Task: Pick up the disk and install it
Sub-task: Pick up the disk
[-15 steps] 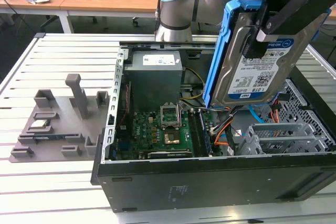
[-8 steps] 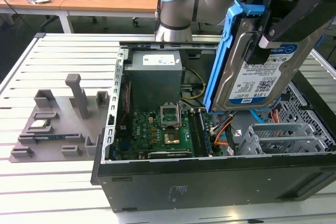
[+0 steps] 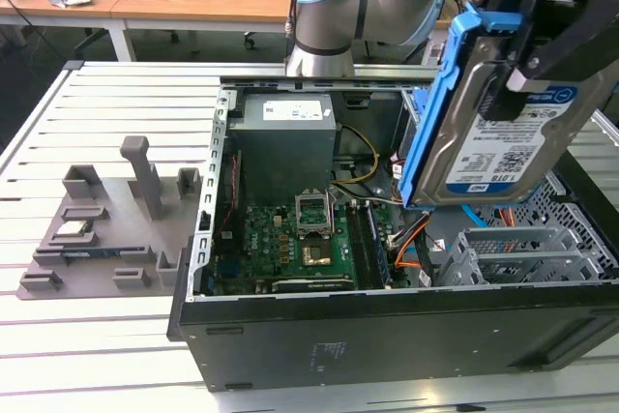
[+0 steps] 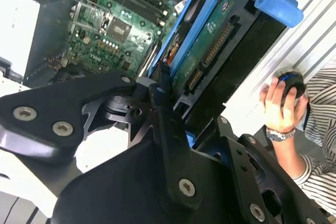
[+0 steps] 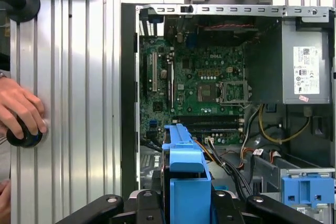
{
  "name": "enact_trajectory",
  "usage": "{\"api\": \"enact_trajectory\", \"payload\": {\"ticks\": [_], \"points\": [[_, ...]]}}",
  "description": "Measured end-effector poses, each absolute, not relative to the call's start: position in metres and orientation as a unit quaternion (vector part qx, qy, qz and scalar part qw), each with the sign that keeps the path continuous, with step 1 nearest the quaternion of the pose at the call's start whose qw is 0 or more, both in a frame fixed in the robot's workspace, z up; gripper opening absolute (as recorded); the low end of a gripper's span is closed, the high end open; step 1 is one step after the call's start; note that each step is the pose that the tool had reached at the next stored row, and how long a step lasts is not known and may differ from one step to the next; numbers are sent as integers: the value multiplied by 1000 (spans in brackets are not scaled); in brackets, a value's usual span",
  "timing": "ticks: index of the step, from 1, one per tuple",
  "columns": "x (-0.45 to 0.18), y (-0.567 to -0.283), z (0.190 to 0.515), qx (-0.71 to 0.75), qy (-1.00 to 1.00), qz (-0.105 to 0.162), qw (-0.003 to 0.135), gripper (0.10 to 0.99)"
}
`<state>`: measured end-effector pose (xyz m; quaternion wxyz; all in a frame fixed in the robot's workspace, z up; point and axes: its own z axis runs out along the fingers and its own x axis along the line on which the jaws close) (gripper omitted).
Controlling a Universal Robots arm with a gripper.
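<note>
The disk (image 3: pixel 488 147) is held clear of the desk (image 3: pixel 97 355), pinched by the end effector (image 3: pixel 527 74) across its blue bracket. In the exterior view it is seen tilted, label toward the camera, above the side of the open case (image 3: pixel 387 340) that lies at the exterior view's right, over the grey drive cage (image 3: pixel 522 258). No contact with the case is seen.

In the second wrist view the end effector (image 4: pixel 173 100) is closed on the disk (image 4: pixel 210 40), whose circuit-board underside and connector are turned toward that camera. In the first wrist view the bracket end of the disk (image 5: pixel 184 177) is seen between the black fingers (image 5: pixel 147 203).

Inside the case, the motherboard (image 3: pixel 290 239) lies flat and the power supply (image 3: pixel 285 142) is set at the far wall; both are also seen in the first wrist view, motherboard (image 5: pixel 199 82) and power supply (image 5: pixel 307 66). A grey fixture (image 3: pixel 106 229) lies on the desk at the exterior view's left, right beside the case.

A person's hand (image 5: pixel 21 111) is rested on a round black object (image 5: pixel 23 137) on the desk beside the case; the hand (image 4: pixel 281 103) is also seen in the second wrist view.
</note>
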<state>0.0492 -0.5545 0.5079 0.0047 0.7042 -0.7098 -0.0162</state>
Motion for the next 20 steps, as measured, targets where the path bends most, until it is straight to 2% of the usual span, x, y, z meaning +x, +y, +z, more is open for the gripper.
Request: {"api": "enact_trajectory", "payload": {"ticks": [20], "points": [[115,-555,507,704,-710,-18,6,365]]}}
